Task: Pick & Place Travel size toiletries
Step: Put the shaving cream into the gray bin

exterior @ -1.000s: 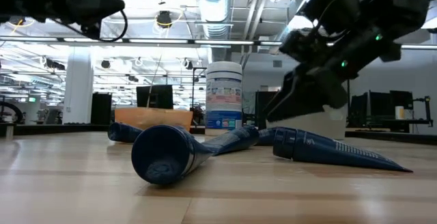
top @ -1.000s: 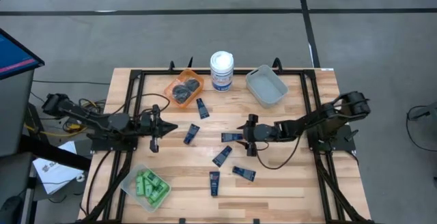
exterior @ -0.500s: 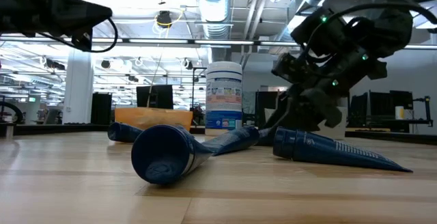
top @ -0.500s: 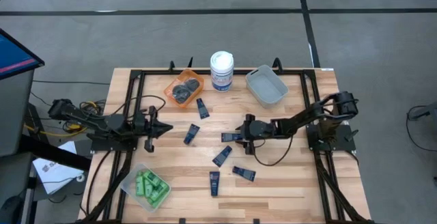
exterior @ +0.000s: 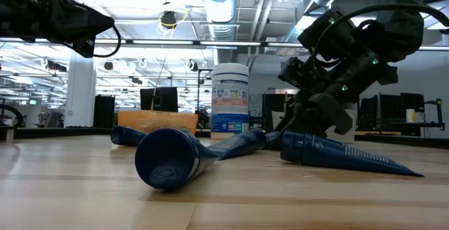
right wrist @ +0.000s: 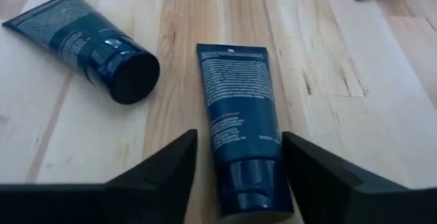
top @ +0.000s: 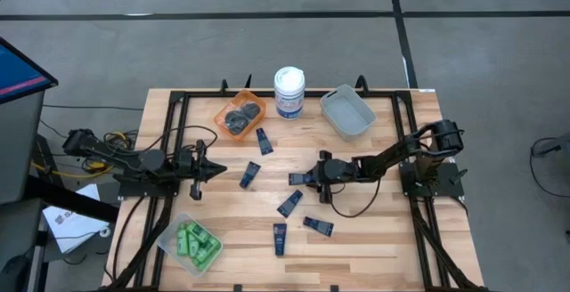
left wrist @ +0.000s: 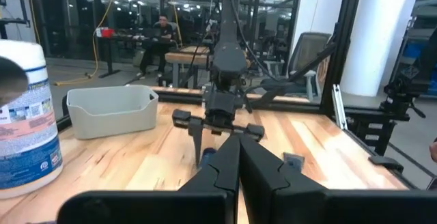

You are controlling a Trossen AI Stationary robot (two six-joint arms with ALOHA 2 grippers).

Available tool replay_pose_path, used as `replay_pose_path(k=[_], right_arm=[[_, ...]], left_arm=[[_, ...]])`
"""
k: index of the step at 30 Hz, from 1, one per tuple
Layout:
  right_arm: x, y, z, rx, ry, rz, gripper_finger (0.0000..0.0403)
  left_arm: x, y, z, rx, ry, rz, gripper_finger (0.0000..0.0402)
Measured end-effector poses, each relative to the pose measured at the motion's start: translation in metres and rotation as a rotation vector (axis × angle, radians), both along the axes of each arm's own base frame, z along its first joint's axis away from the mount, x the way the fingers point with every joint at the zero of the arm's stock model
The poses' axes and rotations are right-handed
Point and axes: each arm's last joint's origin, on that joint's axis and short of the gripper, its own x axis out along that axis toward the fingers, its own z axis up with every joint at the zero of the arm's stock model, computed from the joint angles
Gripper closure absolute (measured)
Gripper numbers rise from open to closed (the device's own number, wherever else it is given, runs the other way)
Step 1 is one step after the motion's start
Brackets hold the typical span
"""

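Right gripper point(top: 313, 178) low over mid-table, fingers point(right wrist: 158, 175) spread wide to either side of a navy tube point(right wrist: 239, 120) that lies flat on the wood; the cap end sits between the fingers, though contact with either cannot be confirmed. A second navy tube point(right wrist: 89, 41) lies just beside it, cap toward the gripper. Further navy tubes scattered across the table centre and front point(top: 280, 238). Green bottles point(top: 196, 243) gathered in the clear bin point(top: 169, 236) at the front left corner; dark grey pots point(top: 239, 117) in the orange bin point(top: 226, 108) at the back. White tub point(top: 289, 92) and grey bin point(top: 346, 111) stand beside it. Left gripper point(top: 216, 168) held above the table's left side, fingers point(left wrist: 215, 173) pressed together, carrying nothing.
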Motion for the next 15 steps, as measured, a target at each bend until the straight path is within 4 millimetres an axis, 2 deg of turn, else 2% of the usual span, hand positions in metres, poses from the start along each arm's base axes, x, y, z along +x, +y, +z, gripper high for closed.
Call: replay_pose_path(k=[7,10,15], right_arm=[[0.0,0.0,0.0,-0.008,0.005,0.011,0.0292],[0.0,-0.001,0.0,-0.011,0.005,0.007,0.0293],[-0.001,-0.001,0.0,-0.012,0.006,0.004,0.0287]], left_arm=[[-0.004,0.003,0.007,-0.002,-0.05,0.076,0.0401],[-0.007,0.005,0.013,0.027,-0.096,0.094,0.0401],[-0.012,0.005,0.009,0.055,-0.072,0.042,0.0401]])
